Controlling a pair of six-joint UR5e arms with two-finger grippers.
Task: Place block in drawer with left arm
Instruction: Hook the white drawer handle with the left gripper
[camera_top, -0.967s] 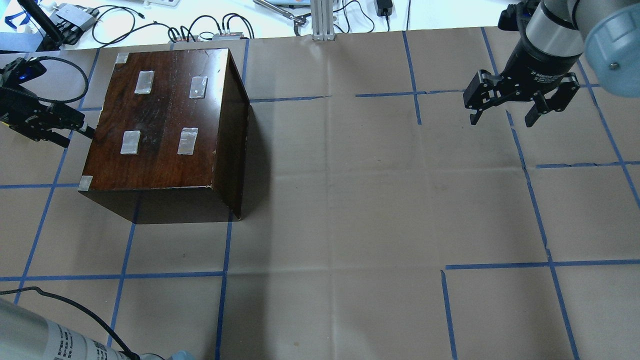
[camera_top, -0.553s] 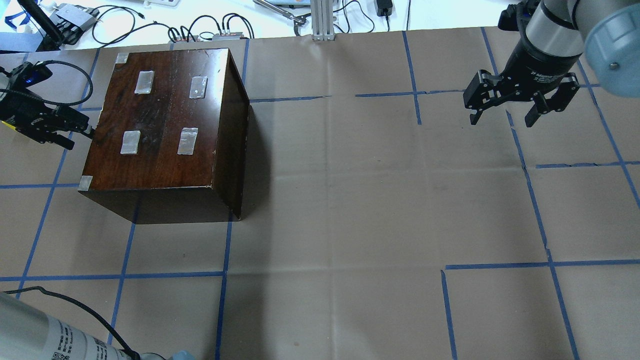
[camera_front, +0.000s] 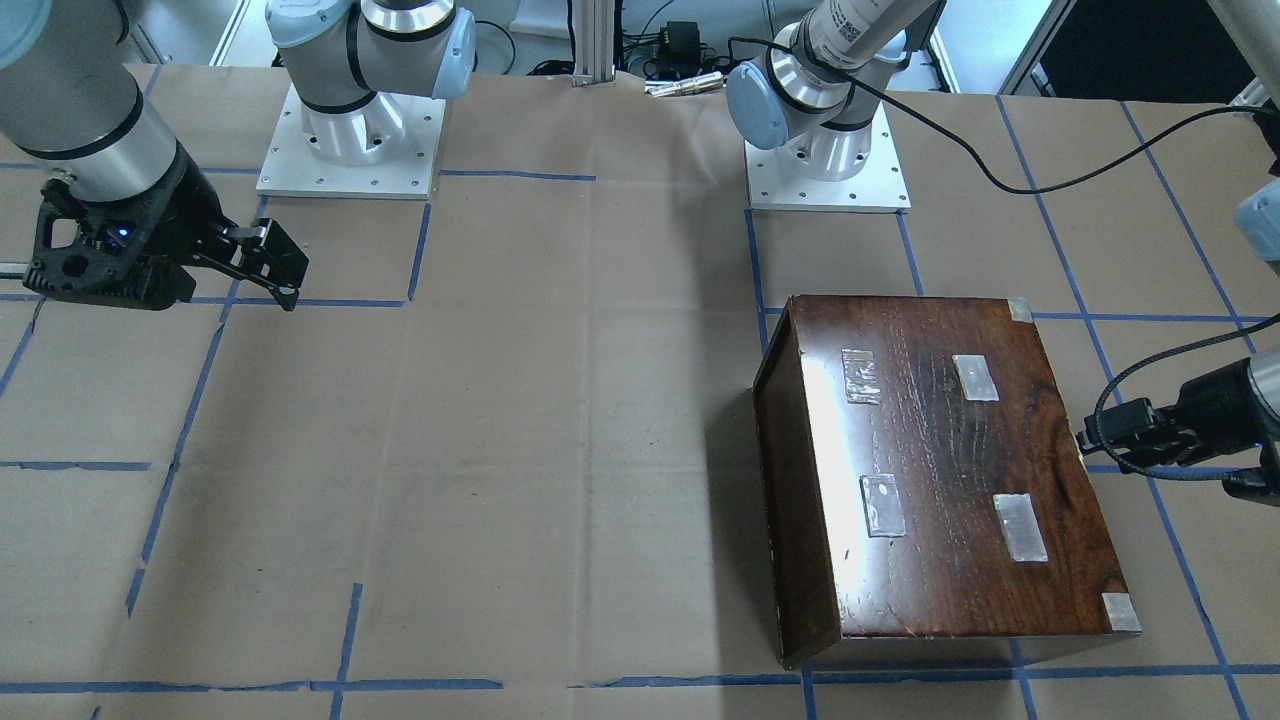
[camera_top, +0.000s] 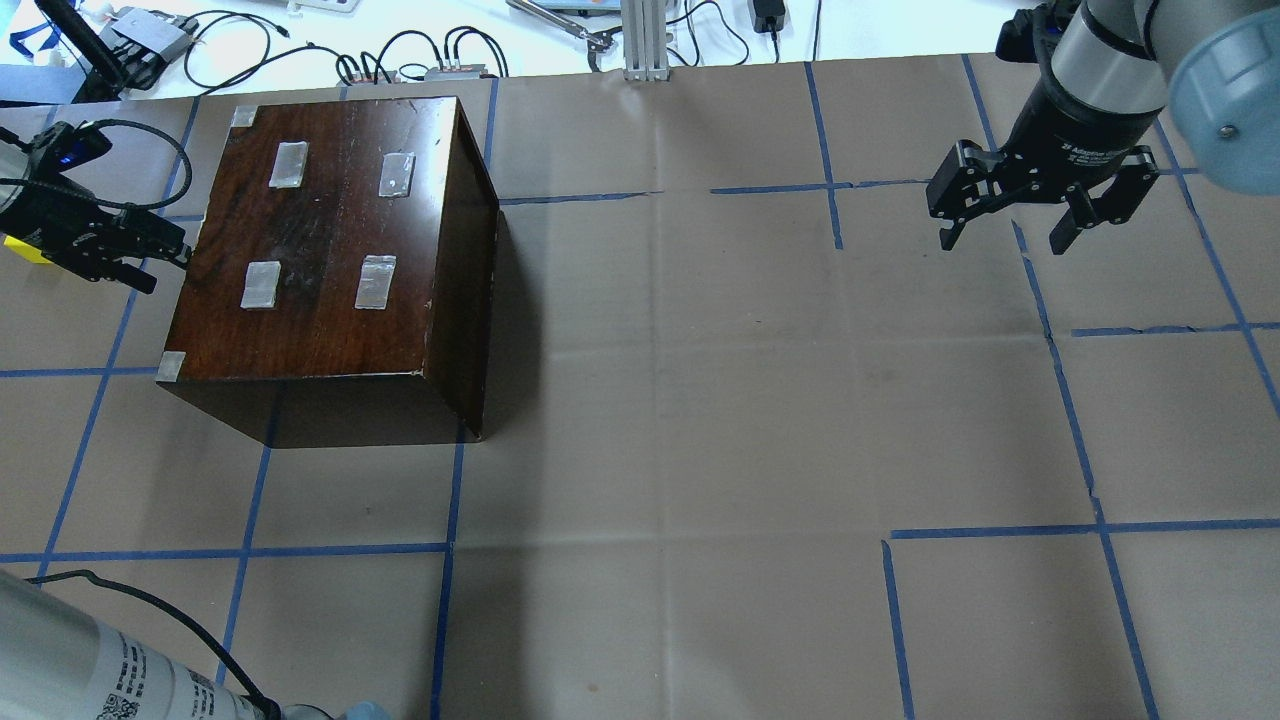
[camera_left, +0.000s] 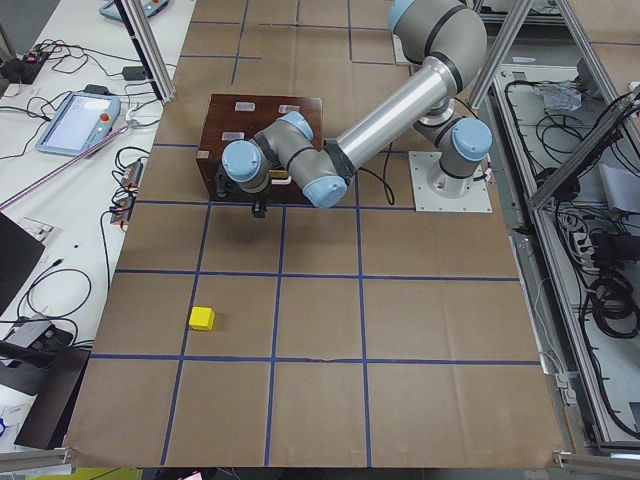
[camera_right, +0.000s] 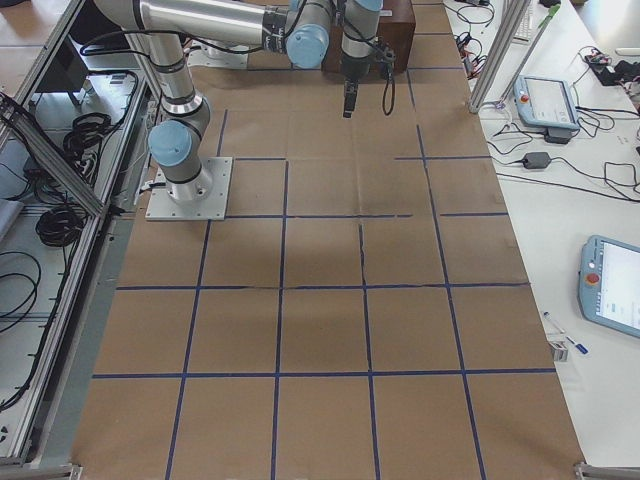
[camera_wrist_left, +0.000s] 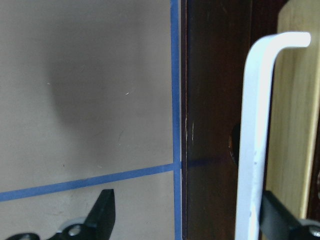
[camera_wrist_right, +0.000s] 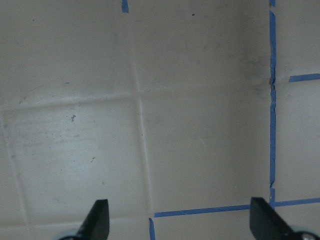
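The yellow block (camera_left: 202, 318) lies on the paper, well away from the dark box (camera_top: 330, 230), and shows in full only in the exterior left view. My left gripper (camera_top: 155, 265) is open at the box's left side. In the left wrist view its fingers (camera_wrist_left: 102, 210) stand wide apart around the drawer's dark front (camera_wrist_left: 215, 100) and a white hooked bar (camera_wrist_left: 255, 140). Pale wood (camera_wrist_left: 295, 100) shows beyond the bar. No drawer sticks out in the overhead view. My right gripper (camera_top: 1005, 235) is open and empty above bare paper at the far right.
The table is covered in brown paper with a grid of blue tape (camera_top: 450, 500). Cables and devices (camera_top: 400, 60) lie beyond the far edge. The left arm's black cable (camera_front: 1000, 180) runs across the table near the box (camera_front: 940, 480).
My left gripper has moved a little toward the box's side and slightly farther from the robot. The right arm has not moved.
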